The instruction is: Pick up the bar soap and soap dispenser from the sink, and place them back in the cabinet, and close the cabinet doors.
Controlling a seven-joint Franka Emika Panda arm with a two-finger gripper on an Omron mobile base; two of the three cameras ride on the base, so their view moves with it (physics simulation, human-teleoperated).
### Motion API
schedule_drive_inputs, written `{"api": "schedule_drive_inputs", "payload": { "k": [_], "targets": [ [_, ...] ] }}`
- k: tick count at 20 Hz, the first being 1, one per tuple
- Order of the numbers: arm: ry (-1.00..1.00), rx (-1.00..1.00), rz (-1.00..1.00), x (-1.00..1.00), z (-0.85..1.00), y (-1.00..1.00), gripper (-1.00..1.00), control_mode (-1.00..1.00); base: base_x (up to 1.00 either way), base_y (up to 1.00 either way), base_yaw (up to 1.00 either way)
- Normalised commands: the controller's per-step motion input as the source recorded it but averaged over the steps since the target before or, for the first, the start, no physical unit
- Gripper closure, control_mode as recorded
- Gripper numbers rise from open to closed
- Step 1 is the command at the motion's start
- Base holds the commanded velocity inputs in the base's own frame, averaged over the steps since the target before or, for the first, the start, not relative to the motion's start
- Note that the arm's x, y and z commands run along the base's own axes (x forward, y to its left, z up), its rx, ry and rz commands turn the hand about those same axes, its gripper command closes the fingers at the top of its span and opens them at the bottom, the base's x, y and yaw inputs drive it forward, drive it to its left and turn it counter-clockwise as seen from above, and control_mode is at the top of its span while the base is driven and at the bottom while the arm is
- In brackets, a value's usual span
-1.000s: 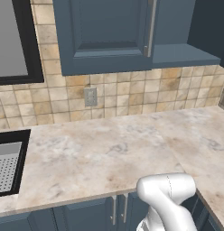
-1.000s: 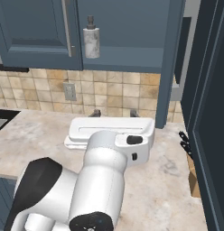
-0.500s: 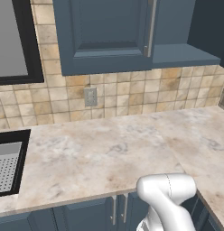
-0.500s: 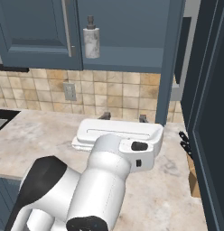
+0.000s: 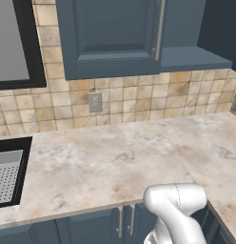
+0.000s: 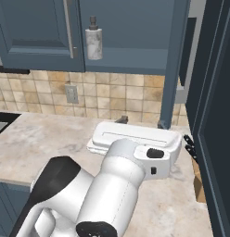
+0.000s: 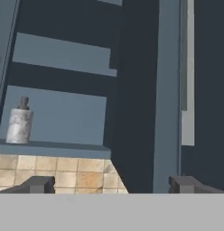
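Soap dispenser [image 7: 18, 125] standing upright on cabinet [image 7: 59, 149] shelf.
Gripper [image 7: 112, 184] hovering apart from it, fingers spread wide, gripping nothing.

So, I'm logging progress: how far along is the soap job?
The soap dispenser already stands on the cabinet shelf. The hand is open and empty, facing the right door, which stands open. The left door looks closed; the bar soap's whereabouts can't be told.

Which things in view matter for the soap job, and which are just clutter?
Job:
soap dispenser, standing on the cabinet shelf
open cabinet door
sink
end effector, open

Lying about:
wall outlet
knife block
window
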Motion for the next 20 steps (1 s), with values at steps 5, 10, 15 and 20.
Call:
{"api": "schedule_drive_inputs", "payload": {
  "k": [5,10,15,20],
  "targets": [
    [0.0,0.0,-0.06,0.01,-0.02,-0.18,-1.0,-1.0,0.0,0.0,0.0],
    [0.0,0.0,-0.03,0.08,0.0,-0.18,-1.0,-1.0,0.0,0.0,0.0],
    [0.0,0.0,0.0,0.15,-0.01,-0.17,-1.0,-1.0,0.0,0.0,0.0],
    [0.0,0.0,0.0,0.1,-0.06,-0.2,-1.0,-1.0,0.0,0.0,0.0]
  ]
}}
